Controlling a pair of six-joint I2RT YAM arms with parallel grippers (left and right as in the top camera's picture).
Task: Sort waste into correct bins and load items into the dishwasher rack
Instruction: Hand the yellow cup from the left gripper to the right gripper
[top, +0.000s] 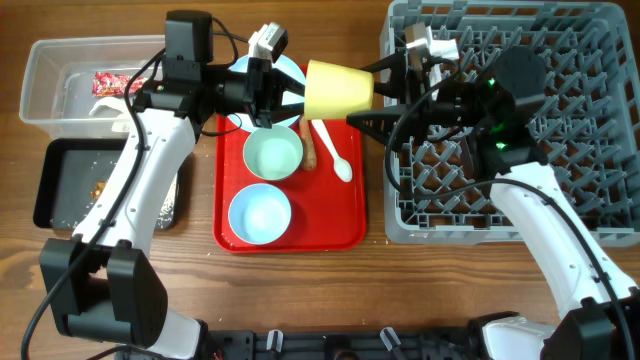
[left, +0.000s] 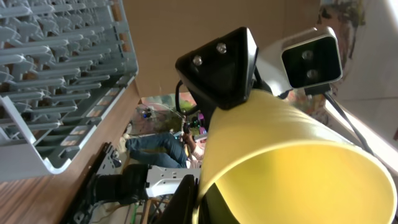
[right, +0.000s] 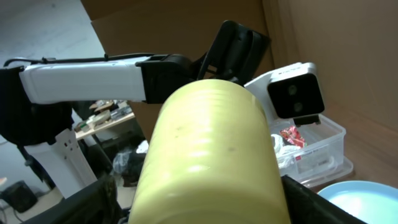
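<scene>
Wooden tabletop (top: 400, 290) lies under everything we see, with the red tray (top: 345, 215) at its middle as our marker. Our left gripper (top: 292, 97) is pinched on the wide rim of the small yellow cup (top: 335, 90). The cup hangs on its side in the air above the red tray's far right corner, mouth toward the left arm. Our right gripper (top: 362, 95) meets the cup at the opposite end, its two fingers spread wide along the narrower base, one on either side. We cannot tell whether they press on it or only flank it.

Under the left gripper, at the red tray's far end, part of the white plate (top: 293, 70) shows. Nearer on the tray sit the pale green bowl (top: 272, 155) and, nearest the robot, the pale blue-white bowl (top: 260, 213), both upright. Just right of the green bowl lie the brown stick (top: 310, 148) and the white spoon (top: 333, 152), side by side.

Just right of the red tray stands the grey dishwasher rack (top: 580, 200), the right arm above it. Left of the red tray is the clear tub (top: 45, 85), holding the red wrapper (top: 115, 82) and a crumpled white tissue (top: 106, 104). Nearer the robot is the black tray (top: 60, 190), with small brown bits (top: 100, 187) in it.
</scene>
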